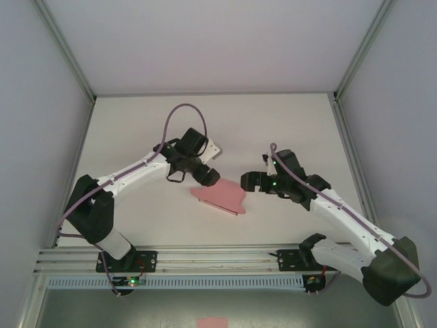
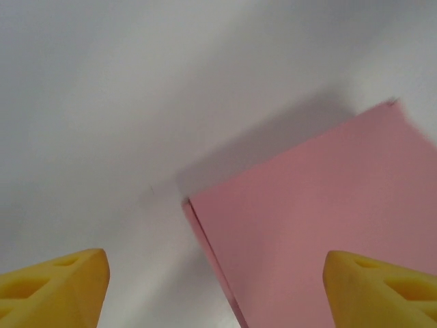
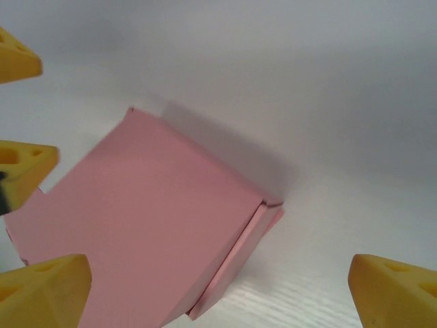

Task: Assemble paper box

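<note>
Pink paper box (image 1: 220, 196) lying on counter (image 1: 287, 123) near ctr, btwn both hands. L hand (image 1: 205, 175) hovering at box's 11 o'clock, fingers spreading wide, gripping nothing. R hand (image 1: 247, 182) sitting at box's 2 o'clock, also gaping wide, empty.

light: soft and even, white table (image 1: 136, 123) bright, no harsh glare
shadows: fuzzy grey patch just past the paper box (image 3: 157, 225) top edge, both wrist views
blur: left wrist view smeary, box edges mushy, yellow fingertips (image 2: 54, 283) beside the box soft
overhead: reasonably sharp, slightly grainy
</note>
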Robot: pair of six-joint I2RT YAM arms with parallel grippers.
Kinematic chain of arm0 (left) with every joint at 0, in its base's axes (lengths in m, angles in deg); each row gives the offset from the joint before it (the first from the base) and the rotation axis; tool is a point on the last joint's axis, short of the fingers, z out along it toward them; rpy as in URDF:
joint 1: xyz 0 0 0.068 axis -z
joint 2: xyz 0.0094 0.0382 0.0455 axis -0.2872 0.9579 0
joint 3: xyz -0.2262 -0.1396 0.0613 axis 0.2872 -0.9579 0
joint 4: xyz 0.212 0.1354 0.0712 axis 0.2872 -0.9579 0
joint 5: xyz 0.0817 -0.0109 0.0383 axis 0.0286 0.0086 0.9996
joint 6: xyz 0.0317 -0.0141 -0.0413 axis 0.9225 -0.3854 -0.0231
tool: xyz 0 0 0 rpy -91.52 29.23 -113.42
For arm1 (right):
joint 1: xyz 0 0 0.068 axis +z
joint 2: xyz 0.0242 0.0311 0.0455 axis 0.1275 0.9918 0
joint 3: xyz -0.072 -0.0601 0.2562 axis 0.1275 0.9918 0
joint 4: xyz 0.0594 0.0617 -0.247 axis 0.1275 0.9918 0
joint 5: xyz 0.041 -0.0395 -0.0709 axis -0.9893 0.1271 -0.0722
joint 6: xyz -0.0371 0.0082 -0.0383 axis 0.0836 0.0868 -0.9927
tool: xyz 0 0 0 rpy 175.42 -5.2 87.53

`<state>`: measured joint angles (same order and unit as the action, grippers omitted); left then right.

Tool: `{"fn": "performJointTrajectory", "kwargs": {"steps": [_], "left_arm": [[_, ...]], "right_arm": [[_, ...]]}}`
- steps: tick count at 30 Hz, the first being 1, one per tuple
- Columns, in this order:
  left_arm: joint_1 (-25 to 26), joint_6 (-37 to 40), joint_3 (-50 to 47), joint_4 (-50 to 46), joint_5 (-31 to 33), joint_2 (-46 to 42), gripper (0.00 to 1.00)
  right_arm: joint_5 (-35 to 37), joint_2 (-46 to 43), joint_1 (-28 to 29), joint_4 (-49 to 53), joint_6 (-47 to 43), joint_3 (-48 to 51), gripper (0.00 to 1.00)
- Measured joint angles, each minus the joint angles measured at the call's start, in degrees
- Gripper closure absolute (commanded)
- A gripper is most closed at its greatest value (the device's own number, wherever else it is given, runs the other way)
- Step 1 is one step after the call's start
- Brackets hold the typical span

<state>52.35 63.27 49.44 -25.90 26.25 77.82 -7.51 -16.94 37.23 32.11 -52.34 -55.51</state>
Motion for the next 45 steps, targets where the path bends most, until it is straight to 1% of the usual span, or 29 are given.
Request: {"fn": "performJointTrajectory", "kwargs": {"steps": [3,4,8,11,15,18,21,27,32,41,45], "left_arm": [[-0.1,-5.3,-6.2,2.5,-0.8,0.1,0.20],[-0.1,-6.8,-7.5,3.5,-1.4,0.2,0.23],[-0.1,-12.3,-9.9,7.8,-3.4,0.9,0.45],[-0.2,-16.2,-11.9,11.3,-3.4,1.0,0.56],[-2.1,-22.3,-17.9,20.2,-7.0,-0.4,0.60],[-3.1,-26.4,-21.6,27.0,-9.0,-1.0,0.66],[-3.5,-29.8,-23.8,32.9,-10.1,-0.6,0.70],[-5.2,-34.5,-27.8,42.1,-13.3,0.0,0.73],[-6.8,-37.0,-30.1,46.8,-15.6,0.3,0.76],[-9.8,-40.1,-33.2,53.2,-15.6,0.4,0.79],[-10.0,-41.3,-34.1,55.3,-15.5,0.5,0.79]], "right_arm": [[0.3,3.4,2.3,-4.0,4.0,4.1,0.10],[0.3,5.1,2.7,-5.3,5.1,5.1,0.10],[0.2,11.5,3.6,-11.0,8.5,7.5,0.12],[-0.3,15.0,3.6,-14.3,9.1,7.8,0.12],[-2.4,15.4,2.4,-20.6,10.9,10.3,0.12],[-5.2,15.1,0.2,-26.4,13.1,13.6,0.12],[-7.9,14.9,-1.0,-28.4,14.5,14.3,0.11],[-10.9,16.7,-2.5,-29.2,15.5,13.6,0.10],[-13.7,19.2,-3.7,-30.5,17.7,12.5,0.09],[-20.8,26.2,-4.2,-39.7,22.3,9.9,0.09],[-22.2,28.0,-3.4,-43.2,22.6,9.2,0.12]]}}
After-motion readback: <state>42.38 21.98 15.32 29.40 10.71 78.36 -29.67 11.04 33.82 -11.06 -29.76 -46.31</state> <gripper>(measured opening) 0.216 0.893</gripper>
